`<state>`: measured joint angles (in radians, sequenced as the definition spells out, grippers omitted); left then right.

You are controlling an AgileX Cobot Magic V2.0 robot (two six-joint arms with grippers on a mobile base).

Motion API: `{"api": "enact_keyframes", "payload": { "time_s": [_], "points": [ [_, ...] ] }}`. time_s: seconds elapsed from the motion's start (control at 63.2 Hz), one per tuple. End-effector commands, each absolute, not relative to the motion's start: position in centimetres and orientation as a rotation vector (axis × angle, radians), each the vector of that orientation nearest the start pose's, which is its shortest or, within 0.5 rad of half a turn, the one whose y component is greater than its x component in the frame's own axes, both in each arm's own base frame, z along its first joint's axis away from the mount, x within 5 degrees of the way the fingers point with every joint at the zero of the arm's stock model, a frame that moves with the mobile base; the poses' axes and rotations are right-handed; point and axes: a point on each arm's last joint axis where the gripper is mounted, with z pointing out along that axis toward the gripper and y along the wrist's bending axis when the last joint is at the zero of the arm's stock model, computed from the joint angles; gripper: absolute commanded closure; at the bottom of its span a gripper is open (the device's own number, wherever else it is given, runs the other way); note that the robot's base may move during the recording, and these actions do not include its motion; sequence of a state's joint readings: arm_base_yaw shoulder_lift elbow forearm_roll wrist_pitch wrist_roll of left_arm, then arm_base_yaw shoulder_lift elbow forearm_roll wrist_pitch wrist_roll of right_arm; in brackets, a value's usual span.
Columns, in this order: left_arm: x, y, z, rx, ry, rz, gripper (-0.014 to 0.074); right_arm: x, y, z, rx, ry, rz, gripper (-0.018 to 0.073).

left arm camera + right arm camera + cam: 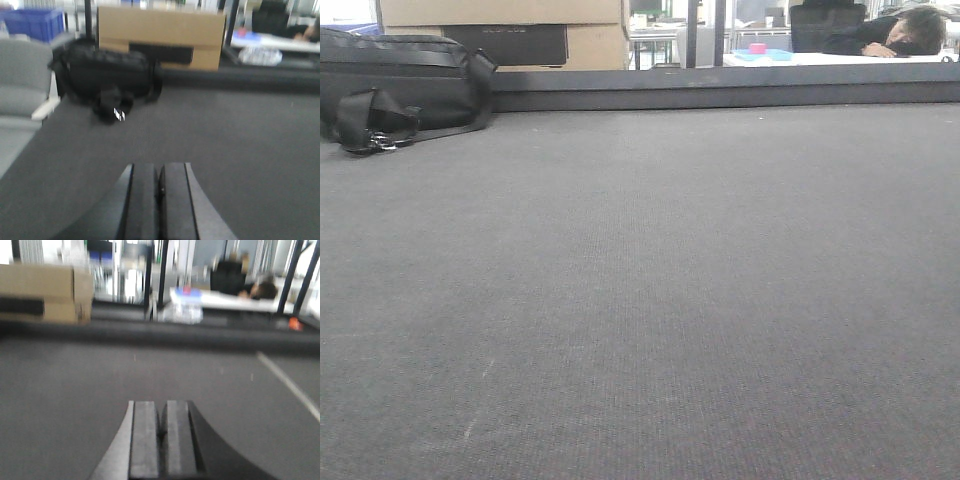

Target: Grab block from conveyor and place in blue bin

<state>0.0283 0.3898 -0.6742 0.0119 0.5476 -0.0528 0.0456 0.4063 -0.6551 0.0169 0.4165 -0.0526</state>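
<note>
The conveyor (650, 290) is a broad dark grey woven belt that fills the front view, with a darker raised strip along its far edge. No block shows in any view. A blue bin (35, 24) stands at the far left in the left wrist view. My left gripper (159, 170) hovers low over the belt, shut, with nothing between its pads. My right gripper (161, 407) is likewise shut and empty above the belt (75, 390). Neither gripper appears in the front view.
A black bag (400, 85) lies on the belt's far left, also the bag (105, 80) ahead of my left gripper. A cardboard box (160, 37) stands behind it. A person (905, 35) rests on a white table (840, 58) beyond the belt. A white line (290, 385) crosses the right.
</note>
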Motion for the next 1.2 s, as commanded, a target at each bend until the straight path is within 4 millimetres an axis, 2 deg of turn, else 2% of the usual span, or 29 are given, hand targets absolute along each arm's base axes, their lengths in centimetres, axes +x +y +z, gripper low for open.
{"api": "enact_keyframes", "payload": {
  "time_s": [0.0,0.127,0.19,0.38,0.459,0.664,0.838,0.933,1.076,1.139,1.186],
  "points": [
    [9.5,0.3,37.0,-0.079,1.917,-0.010,0.0707,10.2,0.5,37.1,-0.085,1.827,0.001,0.0721],
    [13.4,0.4,37.6,-0.091,2.149,-0.016,0.0707,14.0,0.6,36.3,-0.096,2.065,0.002,0.0721],
    [15.3,0.4,37.4,-0.095,2.251,-0.015,0.0707,15.2,0.7,35.8,-0.101,2.174,0.003,0.0721],
    [20.1,0.6,35.7,-0.103,2.428,-0.012,0.0707,18.9,0.9,32.7,-0.121,2.578,0.006,0.0721],
    [21.3,0.6,34.7,-0.105,2.479,-0.012,0.0707,20.3,0.9,31.5,-0.126,2.689,0.007,0.0721],
    [23.5,0.6,32.5,-0.117,2.575,-0.030,0.0707,23.0,1.1,28.3,-0.127,2.833,0.022,0.0721],
    [23.9,0.4,31.9,-0.129,2.599,-0.057,0.0707,24.0,1.2,26.7,-0.128,2.899,0.025,0.0706],
    [23.9,0.4,31.9,-0.131,2.599,-0.064,0.0707,24.2,1.3,26.2,-0.120,2.929,0.046,0.0580],
    [23.9,0.3,31.9,-0.135,2.599,-0.072,0.0707,24.5,1.8,26.0,-0.088,2.954,0.121,0.0202],
    [23.9,0.3,31.9,-0.137,2.599,-0.077,0.0707,24.5,1.8,26.0,-0.086,2.946,0.124,0.0074],
    [23.9,0.3,31.9,-0.139,2.599,-0.084,0.0707,24.8,1.8,25.9,-0.084,2.926,0.122,0.0015]
  ]
}}
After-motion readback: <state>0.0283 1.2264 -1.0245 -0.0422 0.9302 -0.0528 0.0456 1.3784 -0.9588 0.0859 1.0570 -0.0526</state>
